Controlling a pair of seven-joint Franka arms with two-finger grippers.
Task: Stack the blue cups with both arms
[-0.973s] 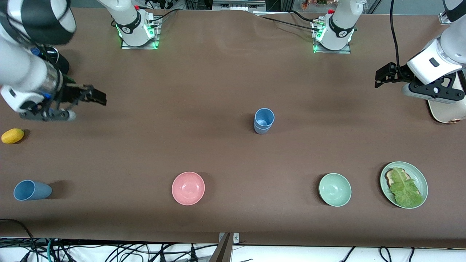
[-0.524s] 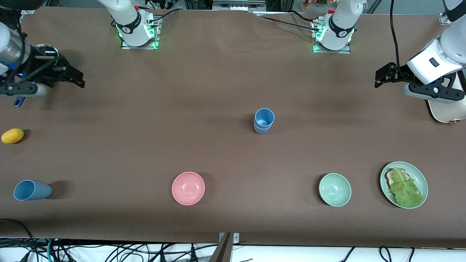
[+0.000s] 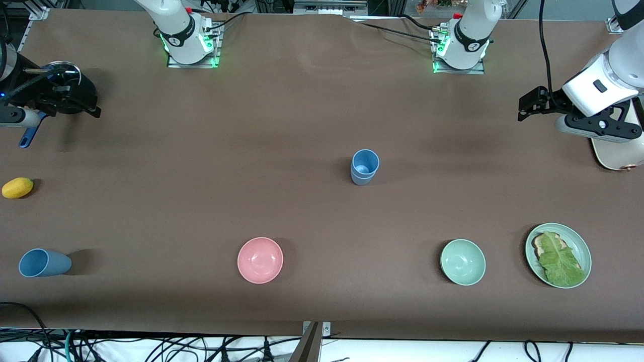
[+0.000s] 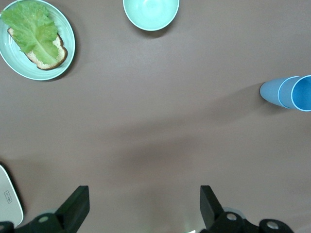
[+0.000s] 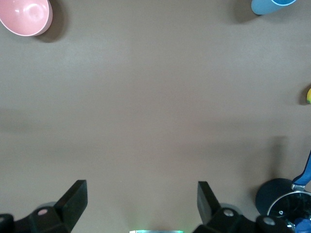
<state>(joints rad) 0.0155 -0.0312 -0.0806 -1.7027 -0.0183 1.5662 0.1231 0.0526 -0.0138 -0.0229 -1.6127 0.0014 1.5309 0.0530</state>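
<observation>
Two blue cups (image 3: 364, 167) sit nested upright in the middle of the worktop (image 3: 282, 151), so one stack looks done by my reading; a third blue cup (image 3: 43, 263) stands upright toward the right arm's end of the worktop, near the front camera, well apart from the stack; if that one counts, it is the step left, and nothing is touching it now.

The right gripper (image 3: 93, 111) hangs over the worktop at the right arm's end, just beside a dark pot (image 3: 70, 88) with a blue handle; its fingers (image 5: 73, 201) stand wide apart with nothing between them; the left gripper (image 3: 526, 108) waits over the worktop at the left arm's end, beside a cream-coloured board (image 3: 616, 151), its fingers (image 4: 75, 208) also spread and empty.

Round the edges: a pink bowl (image 3: 260, 260) and a pale green bowl (image 3: 463, 262) nearer the front camera than the stack; a green plate (image 3: 583, 249) carrying toast and a lettuce leaf toward the left arm's end; a small yellow fruit (image 3: 17, 187) between the pot and the third cup.

Writing: none I can read; a small mark on the cream board in the left wrist view is too tiny to make out.
</observation>
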